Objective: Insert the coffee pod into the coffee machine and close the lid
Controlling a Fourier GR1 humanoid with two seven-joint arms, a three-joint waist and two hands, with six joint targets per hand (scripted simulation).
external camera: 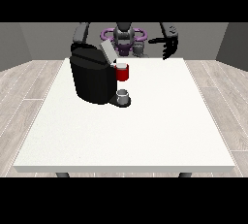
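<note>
White table [145,131] bears black coffee machine [92,80], grey lid [107,51] tilted open.

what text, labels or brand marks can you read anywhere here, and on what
None: no word, number, brand or sign can be read in the front view.
Coffee machine: plain black body, no legible marking.
Lid: grey, raised open, blank.
Red part at the machine's head: no print visible.
Small grey cup on the machine's base: blank.
White table: no marks.
</note>
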